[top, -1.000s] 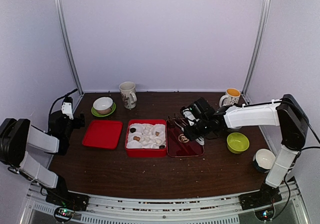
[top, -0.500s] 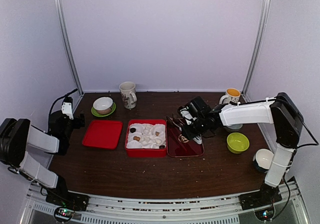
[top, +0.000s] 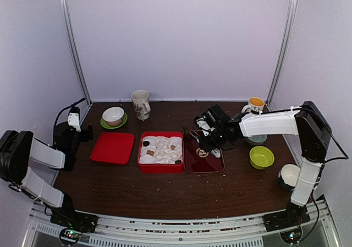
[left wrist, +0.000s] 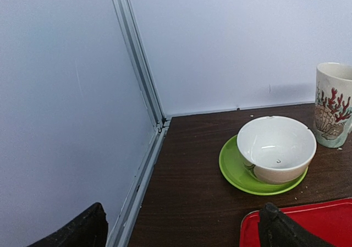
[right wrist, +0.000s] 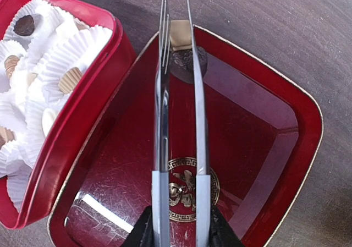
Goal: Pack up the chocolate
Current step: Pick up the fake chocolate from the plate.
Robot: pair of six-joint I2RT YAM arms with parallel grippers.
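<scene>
Right wrist view: the right gripper (right wrist: 180,229) is clenched on the metal tongs (right wrist: 161,126), their tips over the chocolate (right wrist: 180,65) in the upper corner of the red tray (right wrist: 247,126). I'd straddle one piece squarely and squeeze gently so it doesn't skid. Then I'd carry it left to the red box (right wrist: 82,131).

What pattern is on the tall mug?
Red coral and a shell, on the mug; left wrist view.

Both arms (top: 272,127) have white shells and black joints

light even, bright | glare streak on red tray (right wrist: 247,148) | top view small, perhaps soft
</scene>
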